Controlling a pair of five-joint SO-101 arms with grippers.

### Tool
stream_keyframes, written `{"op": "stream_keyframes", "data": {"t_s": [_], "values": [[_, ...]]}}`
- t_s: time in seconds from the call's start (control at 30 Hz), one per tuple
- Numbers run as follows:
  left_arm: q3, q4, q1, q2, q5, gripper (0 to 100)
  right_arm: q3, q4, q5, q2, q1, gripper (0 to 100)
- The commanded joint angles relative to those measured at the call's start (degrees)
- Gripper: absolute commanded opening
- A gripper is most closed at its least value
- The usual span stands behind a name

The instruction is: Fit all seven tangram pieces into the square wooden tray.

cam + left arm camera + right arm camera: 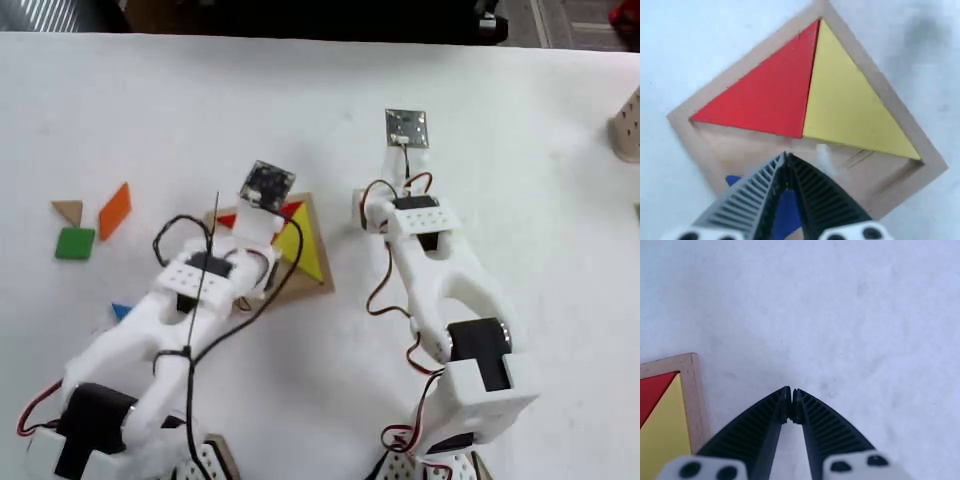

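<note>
- Tray (870, 75): square, pale wood with a raised rim. It lies slightly turned upon the table, partly under the left arm.
- Table (560, 250): white and matte; a dark strip of room runs beyond its far edge.
- Left arm (190, 290) and right arm (440, 270): white plastic with black motors and loose wires.
- Red triangle (770, 95) and yellow triangle (850, 105): large, flat and smooth. They sit edge to edge in the tray, filling half of it; the other half is bare wood.
- Left gripper (786, 157): black ribbed fingers pressed tip to tip over the tray's bare half, with nothing seen between them. A blue piece (787, 212) shows behind them; I cannot tell if they touch.
- Right gripper (791, 392): tips closed to a thin slit, holding nothing, over the table just beside the tray's rim.
- Loose pieces left of the tray: orange parallelogram (115, 210), green square (75, 243), tan triangle (68, 210), blue triangle (121, 311).
</note>
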Motion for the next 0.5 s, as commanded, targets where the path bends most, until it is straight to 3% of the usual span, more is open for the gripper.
{"op": "stream_keyframes", "data": {"t_s": [0.0,0.13,0.27,0.47], "values": [[-3.5,-2.4,0.4,3.6,4.9,2,-0.6,0.2,-0.2,-3.4,-0.1,2.1],[-9.1,5.4,-2.1,7.7,1.8,2,-0.5,0.2,-0.2,-3.4,-0.1,2.1],[-10.5,11.8,-3.4,7.7,-7.0,2,-0.5,0.2,-0.2,-3.4,0.0,2.1],[-10.5,16.4,-2.8,6.7,-13.0,2,-0.5,0.2,-0.2,-3.4,0.0,2.1]]}}
